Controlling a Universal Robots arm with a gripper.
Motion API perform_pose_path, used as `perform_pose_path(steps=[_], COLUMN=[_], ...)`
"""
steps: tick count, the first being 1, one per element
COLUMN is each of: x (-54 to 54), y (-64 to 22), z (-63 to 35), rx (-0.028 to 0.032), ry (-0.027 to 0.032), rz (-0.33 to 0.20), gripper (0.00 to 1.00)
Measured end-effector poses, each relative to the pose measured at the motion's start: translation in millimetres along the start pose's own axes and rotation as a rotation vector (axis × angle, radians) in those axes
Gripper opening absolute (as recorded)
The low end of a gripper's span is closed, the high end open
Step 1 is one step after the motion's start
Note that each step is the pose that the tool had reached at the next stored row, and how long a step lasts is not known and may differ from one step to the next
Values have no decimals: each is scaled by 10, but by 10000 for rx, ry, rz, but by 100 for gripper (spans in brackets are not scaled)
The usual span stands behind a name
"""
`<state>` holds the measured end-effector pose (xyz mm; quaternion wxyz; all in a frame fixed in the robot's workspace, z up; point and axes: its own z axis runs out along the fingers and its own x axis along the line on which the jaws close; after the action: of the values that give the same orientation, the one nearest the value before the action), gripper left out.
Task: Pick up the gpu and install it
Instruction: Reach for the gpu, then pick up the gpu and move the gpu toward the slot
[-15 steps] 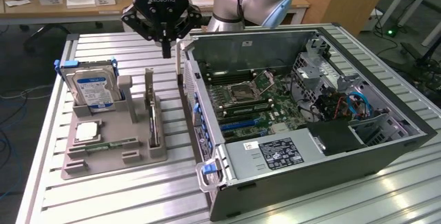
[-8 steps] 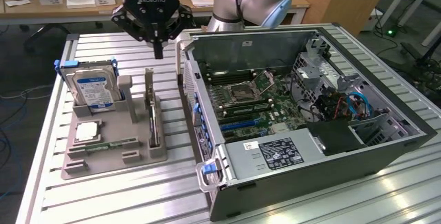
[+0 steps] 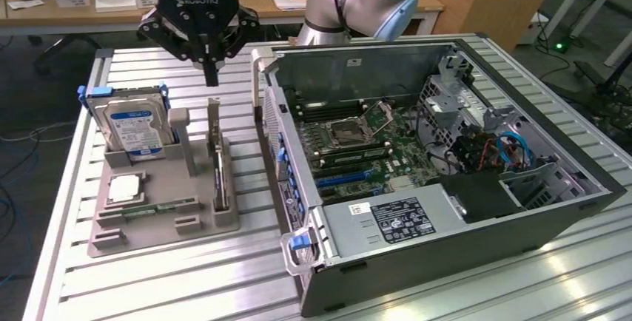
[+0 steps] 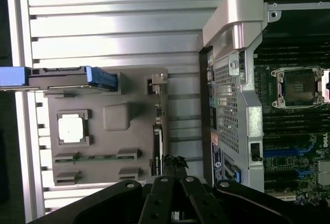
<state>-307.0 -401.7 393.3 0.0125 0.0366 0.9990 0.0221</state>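
So far nothing is lifted: the gpu [image 3: 217, 160] stands on edge in its slot of the grey holder [image 3: 148, 226] on the surface [image 3: 197, 284], untouched. The claw [image 3: 210, 77] hangs above it, pinched shut and empty, so both pick-up and install remain. The exterior view shows the open computer case [image 3: 553, 210] whole; the wrist view looks straight down the card's thin edge, claw tips close over it

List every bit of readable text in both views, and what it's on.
"ROBOTIQ": on the body of the tool.
Blue-white label on the hard drive: too small to read.
Sticker on the power supply: too small to read.
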Motion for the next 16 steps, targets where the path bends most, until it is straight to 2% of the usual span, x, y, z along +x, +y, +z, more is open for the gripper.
perform_pose_path(steps=[5,16], x=[89,90], y=[-10,-10], z=[-2,-3], rx=[0,0], ry=[0,0], rz=[0,-1], gripper=[11,11])
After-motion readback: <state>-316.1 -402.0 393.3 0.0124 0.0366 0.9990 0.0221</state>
